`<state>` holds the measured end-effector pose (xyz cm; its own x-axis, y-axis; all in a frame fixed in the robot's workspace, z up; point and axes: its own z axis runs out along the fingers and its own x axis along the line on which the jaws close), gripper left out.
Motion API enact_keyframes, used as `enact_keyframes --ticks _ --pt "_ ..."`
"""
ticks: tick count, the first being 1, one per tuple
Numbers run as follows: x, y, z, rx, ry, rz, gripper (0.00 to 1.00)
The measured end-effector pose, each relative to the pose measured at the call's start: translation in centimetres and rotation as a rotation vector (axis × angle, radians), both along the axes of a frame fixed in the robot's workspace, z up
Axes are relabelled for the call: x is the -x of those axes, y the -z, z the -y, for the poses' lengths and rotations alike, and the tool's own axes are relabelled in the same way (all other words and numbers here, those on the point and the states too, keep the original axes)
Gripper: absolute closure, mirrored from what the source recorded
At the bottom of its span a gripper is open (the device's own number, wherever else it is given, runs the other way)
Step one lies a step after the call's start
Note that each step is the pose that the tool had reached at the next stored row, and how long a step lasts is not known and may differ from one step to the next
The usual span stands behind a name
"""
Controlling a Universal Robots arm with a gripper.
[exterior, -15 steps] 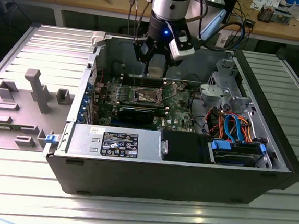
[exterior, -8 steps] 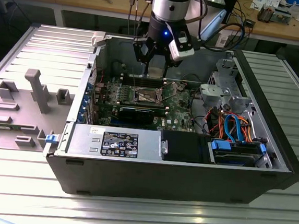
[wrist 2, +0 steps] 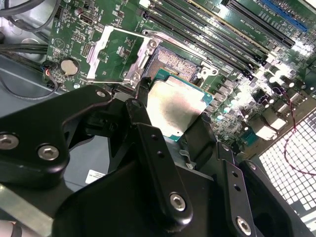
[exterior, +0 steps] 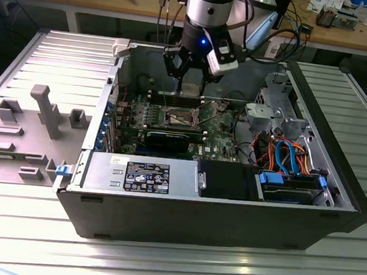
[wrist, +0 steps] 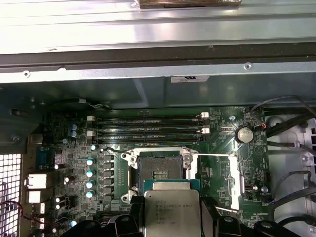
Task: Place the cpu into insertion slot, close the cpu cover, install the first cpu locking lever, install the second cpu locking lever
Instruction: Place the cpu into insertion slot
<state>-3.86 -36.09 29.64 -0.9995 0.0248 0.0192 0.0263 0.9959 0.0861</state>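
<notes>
In the exterior view, my arm hangs over the open computer case (exterior: 227,225), with my gripper (exterior: 192,74) well above the green circuit board (exterior: 223,125). The insertion slot (exterior: 177,116) lies below my fingers, a small dark square. From here I cannot make out what sits between my fingers, nor the cover's position.

In the second wrist view, my gripper (wrist 2: 173,118) is clamped on the cpu (wrist 2: 175,108), one black finger (wrist 2: 140,111) at each side of its silver top. The chip is tilted in the picture and held clear of the insertion slot (wrist 2: 173,61), hiding the socket's near edge. The cpu cover (wrist 2: 98,49) is swung open beside the socket, board showing through its cut-out. My linkage blocks everything nearer the camera.

In the first wrist view, the cpu (wrist: 172,210) is cut off by the picture's edge, as is my gripper (wrist: 172,222). The insertion slot (wrist: 159,170) is partly covered by the chip. The cpu cover (wrist: 237,180) lies open alongside, and the memory slots (wrist: 148,126) run beyond.
</notes>
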Motion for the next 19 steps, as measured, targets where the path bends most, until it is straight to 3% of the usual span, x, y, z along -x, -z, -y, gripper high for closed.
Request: enact_keyframes --ticks 19 --pt "0.00 0.20 0.00 0.0000 0.004 0.0000 0.45"
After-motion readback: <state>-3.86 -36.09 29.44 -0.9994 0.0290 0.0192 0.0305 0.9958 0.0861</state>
